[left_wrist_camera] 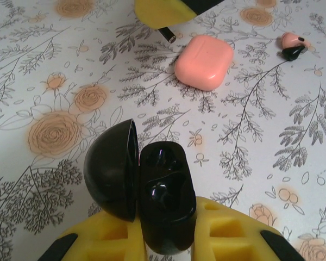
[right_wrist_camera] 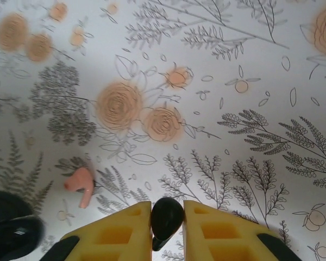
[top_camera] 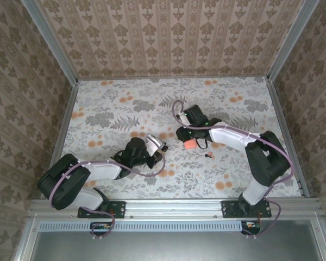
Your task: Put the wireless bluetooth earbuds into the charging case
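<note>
Left hand (left_wrist_camera: pixel 165 220) clamps the open black case (left_wrist_camera: pixel 163 185); right hand (right_wrist_camera: pixel 167 209) pinches a dark earbud (right_wrist_camera: pixel 166 218); it should go down square over a socket.

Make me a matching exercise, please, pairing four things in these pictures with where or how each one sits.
Things:
1 pink case
2 black case
3 pink earbud
4 small black piece

Places and states:
a pinched in the right gripper
b lid open, held in the left gripper
c lid shut, on the table
d lying loose on the table

Pairs: 1-c, 2-b, 3-d, 4-a.
</note>
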### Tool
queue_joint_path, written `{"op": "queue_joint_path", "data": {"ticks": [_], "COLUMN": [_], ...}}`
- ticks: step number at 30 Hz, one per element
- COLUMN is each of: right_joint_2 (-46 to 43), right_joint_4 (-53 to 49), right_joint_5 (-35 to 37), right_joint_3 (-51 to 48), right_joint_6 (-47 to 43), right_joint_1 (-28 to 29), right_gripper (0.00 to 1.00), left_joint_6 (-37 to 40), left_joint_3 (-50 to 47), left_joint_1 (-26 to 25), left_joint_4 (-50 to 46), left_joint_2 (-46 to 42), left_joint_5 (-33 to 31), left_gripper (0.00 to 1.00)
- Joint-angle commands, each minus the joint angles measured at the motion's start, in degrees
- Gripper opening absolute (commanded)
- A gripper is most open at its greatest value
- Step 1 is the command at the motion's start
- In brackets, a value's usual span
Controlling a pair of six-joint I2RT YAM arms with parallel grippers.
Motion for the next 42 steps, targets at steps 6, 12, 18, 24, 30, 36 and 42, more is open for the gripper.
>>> {"op": "queue_joint_path", "data": {"ticks": [6,12,18,24,30,36,42], "right_joint_2": [-8.69,-12.0,-14.01,-15.3,-15.16,-14.84,-14.25], "right_joint_4": [18.26,26.35,33.62,37.65,39.01,39.61,40.41], "right_joint_5": [-7.15,-10.47,-13.19,-14.39,-15.74,-16.62,-17.33], "right_joint_3": [-10.71,-17.0,-21.38,-23.1,-23.31,-23.47,-23.55], "right_joint_6": [0.77,0.99,2.61,2.79,2.81,2.78,2.78], "right_joint_1": [-0.13,-0.09,0.05,0.2,0.55,0.74,1.09], "right_gripper": [0.21,0.21,0.21,0.21,0.21,0.21,0.21], "left_joint_6": [-1.94,-2.56,-2.36,-2.47,-2.75,-3.0,-3.04], "left_joint_3": [4.16,5.23,6.07,6.08,6.25,6.08,6.09], "left_joint_1": [0.52,0.52,0.57,0.52,0.52,0.52,0.51], "left_joint_4": [5.66,6.07,6.66,7.42,7.96,8.99,9.36], "left_joint_2": [3.44,3.49,3.66,3.58,3.53,2.97,2.62], "left_joint_5": [3.69,4.14,5.27,6.3,6.63,6.6,6.6], "left_gripper": [0.13,0.13,0.13,0.13,0.13,0.13,0.13]}}
